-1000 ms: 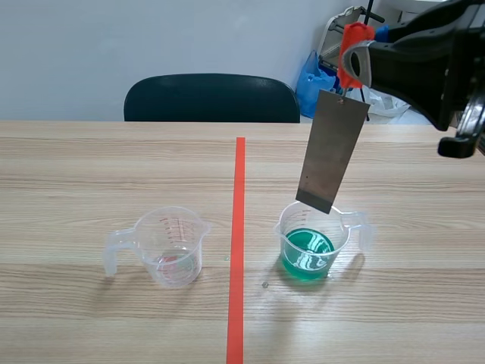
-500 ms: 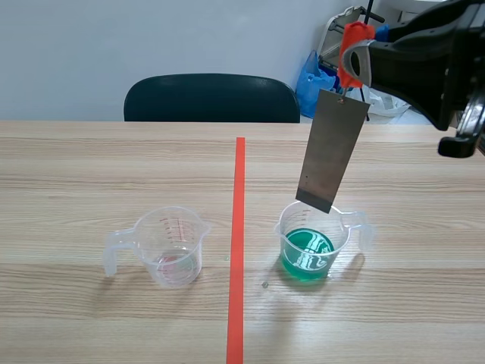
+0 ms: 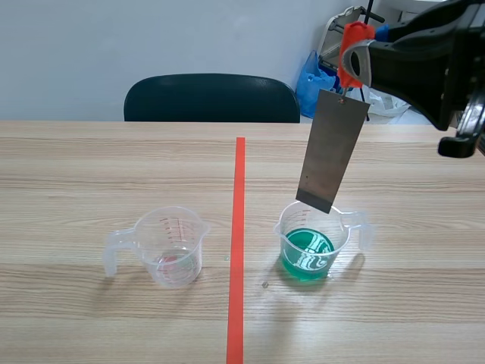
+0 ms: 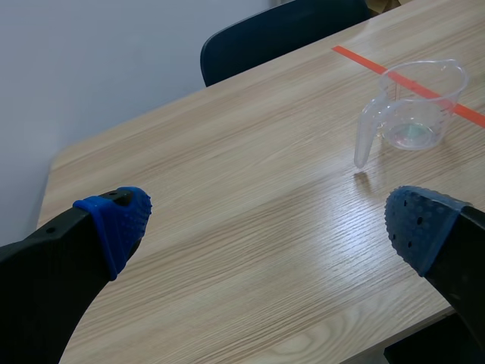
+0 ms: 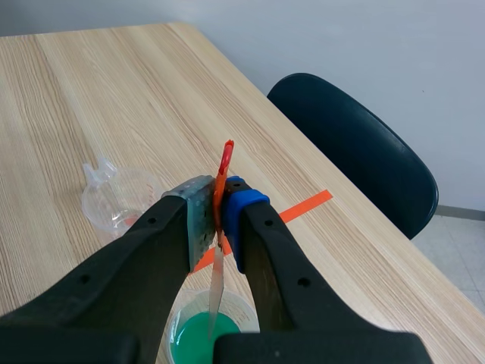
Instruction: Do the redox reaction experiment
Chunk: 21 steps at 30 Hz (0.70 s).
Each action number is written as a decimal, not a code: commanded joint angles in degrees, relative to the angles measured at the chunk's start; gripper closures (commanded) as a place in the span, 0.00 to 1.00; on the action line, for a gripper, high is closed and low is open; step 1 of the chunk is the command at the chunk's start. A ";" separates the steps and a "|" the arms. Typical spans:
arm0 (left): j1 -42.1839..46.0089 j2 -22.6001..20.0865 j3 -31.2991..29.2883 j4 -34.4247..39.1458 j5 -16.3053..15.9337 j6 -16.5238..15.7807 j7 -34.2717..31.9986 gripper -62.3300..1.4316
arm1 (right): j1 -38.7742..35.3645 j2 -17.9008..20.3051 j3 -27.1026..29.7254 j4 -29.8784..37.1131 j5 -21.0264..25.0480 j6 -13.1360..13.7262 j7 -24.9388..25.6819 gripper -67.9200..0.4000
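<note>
My right gripper (image 5: 220,208) is shut on an orange clip (image 3: 352,53), raised at the right of the scene view. From the clip hangs a grey metal plate (image 3: 332,150), tilted, its lower edge just above the rim of a clear beaker with green liquid (image 3: 312,244). The right wrist view shows the plate edge-on (image 5: 216,292) over that green beaker (image 5: 198,334). A second clear beaker (image 3: 168,244), nearly empty, stands left of the tape line. My left gripper (image 4: 265,220) is open above bare table, well short of that beaker (image 4: 413,106).
An orange-red tape line (image 3: 238,243) runs down the table between the two beakers. A black chair (image 3: 212,97) stands behind the far edge. A blue bag (image 3: 312,80) and a rack are behind the table at the right.
</note>
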 commanded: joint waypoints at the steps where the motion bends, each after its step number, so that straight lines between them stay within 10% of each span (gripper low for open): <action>1: 0.07 0.90 -0.68 0.76 -0.35 0.07 -1.20 0.00 | 0.87 0.90 0.59 1.03 0.79 -0.22 0.90 0.98; 21: 0.07 0.90 -0.68 0.74 -0.35 0.09 -1.60 0.00 | 0.87 0.90 0.59 1.03 0.79 -0.22 0.87 0.98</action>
